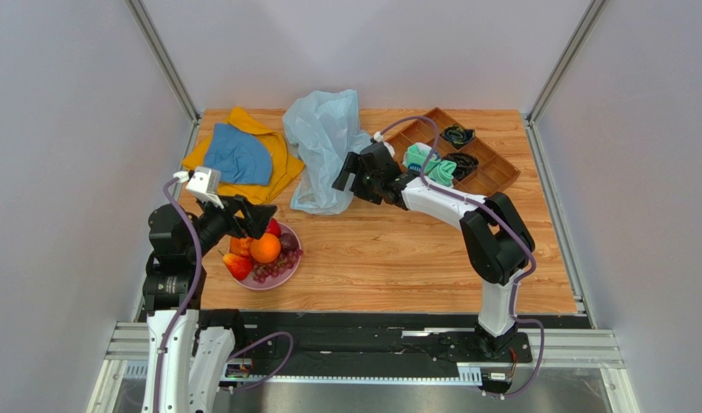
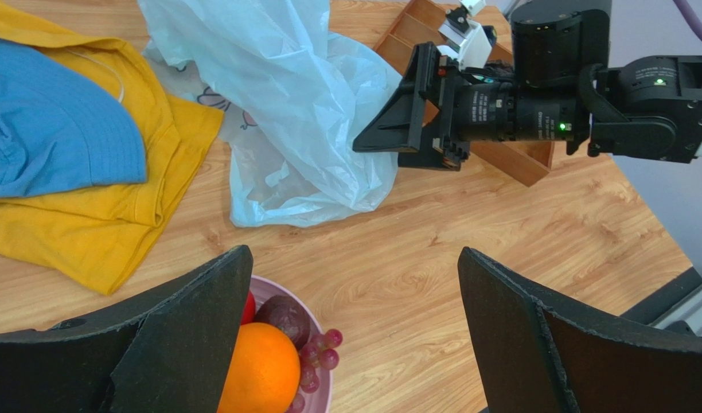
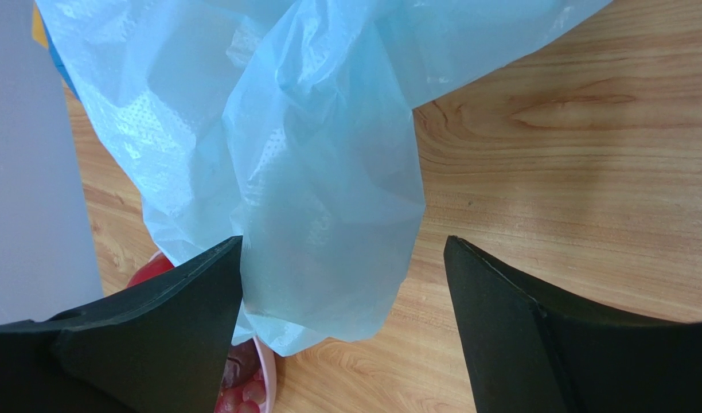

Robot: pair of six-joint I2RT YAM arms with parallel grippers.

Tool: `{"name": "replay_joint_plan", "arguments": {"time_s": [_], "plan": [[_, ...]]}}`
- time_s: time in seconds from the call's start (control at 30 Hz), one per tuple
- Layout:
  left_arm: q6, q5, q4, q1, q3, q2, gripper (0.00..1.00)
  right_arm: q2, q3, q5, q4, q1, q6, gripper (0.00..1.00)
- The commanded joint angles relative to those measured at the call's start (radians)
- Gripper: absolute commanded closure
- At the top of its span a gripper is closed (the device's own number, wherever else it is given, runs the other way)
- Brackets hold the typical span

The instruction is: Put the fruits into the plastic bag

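Top view: the plastic bag lies crumpled at the table's far edge, between the folded cloths and a wooden tray. A pink plate near the left edge holds one orange, one plum, one grape bunch, one red apple and one pear. The left gripper, released, partly masks them.
Left wrist view: only the orange, plum, grapes and a sliver of the red apple show.
Right wrist view: the right gripper is spread wide with nothing clamped, the bag just ahead.

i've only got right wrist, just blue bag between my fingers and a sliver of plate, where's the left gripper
Observer: The left gripper is open and empty, next to the pink plate.
Operator: what's on that plate
Observer: An orange, a red apple, a pear, a plum and grapes.
Operator: anything on the bag's other side
Observer: A blue cloth lies on a yellow cloth, left of the plastic bag.
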Motion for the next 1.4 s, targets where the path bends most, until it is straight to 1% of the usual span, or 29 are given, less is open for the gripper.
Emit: {"name": "replay_joint_plan", "arguments": {"time_s": [0.0,0.1,0.13,0.2,0.23,0.27,0.33,0.47,0.5,0.6,0.63,0.7,0.73,0.83,0.9,0.97,1.0,1.03,1.1,1.13,1.23,1.27,1.33,1.37], "plan": [[-0.015,0.042,0.042,0.015,-0.007,0.007,0.02,0.028,0.057,0.035,0.034,-0.006,0.029,0.14],[-0.016,0.050,0.045,0.021,-0.007,0.008,0.02,0.019,0.048,0.011,0.077,-0.014,0.027,0.37],[-0.016,0.053,0.045,0.021,-0.007,0.008,0.02,0.011,0.045,-0.048,0.107,-0.016,0.026,0.52],[-0.018,0.059,0.050,0.023,-0.010,0.008,0.02,-0.024,0.037,-0.087,0.133,-0.022,0.024,0.72],[-0.018,0.057,0.050,0.024,-0.010,0.008,0.02,-0.042,0.035,-0.102,0.135,-0.022,0.014,0.89],[-0.019,0.060,0.052,0.023,-0.010,0.008,0.02,-0.062,0.032,-0.106,0.132,-0.022,0.007,0.94],[-0.019,0.066,0.053,0.026,-0.011,0.007,0.02,-0.142,0.019,-0.115,0.123,-0.025,-0.005,1.00],[-0.022,0.079,0.065,0.027,-0.014,0.002,0.02,-0.300,-0.024,-0.185,0.121,-0.061,-0.003,1.00],[-0.024,0.082,0.068,0.027,-0.016,0.001,0.02,-0.370,-0.043,-0.198,0.115,-0.068,-0.005,1.00],[-0.030,0.100,0.081,0.027,-0.019,-0.002,0.02,-0.466,-0.084,-0.256,0.089,-0.097,0.004,1.00],[-0.030,0.109,0.084,0.027,-0.021,-0.004,0.02,-0.528,-0.121,-0.285,0.075,-0.117,0.009,1.00],[-0.036,0.123,0.096,0.027,-0.024,-0.008,0.02,-0.601,-0.170,-0.317,0.068,-0.138,0.033,1.00],[-0.039,0.144,0.104,0.027,-0.025,-0.008,0.02,-0.674,-0.226,-0.352,0.064,-0.166,0.043,1.00],[-0.059,0.186,0.147,0.027,-0.040,-0.013,0.02,-0.788,-0.306,-0.411,0.048,-0.221,0.063,1.00],[-0.090,0.226,0.183,0.026,-0.053,-0.012,0.02,-0.894,-0.362,-0.455,0.038,-0.255,0.058,1.00],[-0.117,0.272,0.231,0.027,-0.073,-0.005,0.02,-0.985,-0.383,-0.504,-0.026,-0.310,0.035,1.00],[-0.145,0.272,0.237,0.027,-0.077,0.002,0.02,-1.012,-0.388,-0.503,-0.066,-0.330,0.011,1.00],[-0.156,0.272,0.246,0.026,-0.088,0.008,0.03,-1.033,-0.391,-0.486,-0.159,-0.360,-0.046,1.00],[-0.191,0.263,0.243,0.021,-0.097,0.012,0.06,-1.079,-0.422,-0.489,-0.280,-0.399,-0.097,1.00],[-0.208,0.248,0.268,0.014,-0.126,0.007,0.07,-1.093,-0.440,-0.506,-0.300,-0.437,-0.115,1.00],[-0.271,0.172,0.334,-0.060,-0.201,-0.042,0.09,-1.139,-0.544,-0.578,-0.314,-0.488,-0.120,1.00],[-0.288,0.153,0.346,-0.131,-0.217,-0.060,0.09,-1.147,-0.566,-0.589,-0.322,-0.499,-0.126,1.00],[-0.288,0.071,0.352,-0.196,-0.246,-0.067,0.09,-1.170,-0.609,-0.607,-0.348,-0.523,-0.138,1.00],[-0.282,0.045,0.349,-0.256,-0.251,-0.059,0.09,-1.179,-0.618,-0.613,-0.353,-0.532,-0.149,1.00]]}}
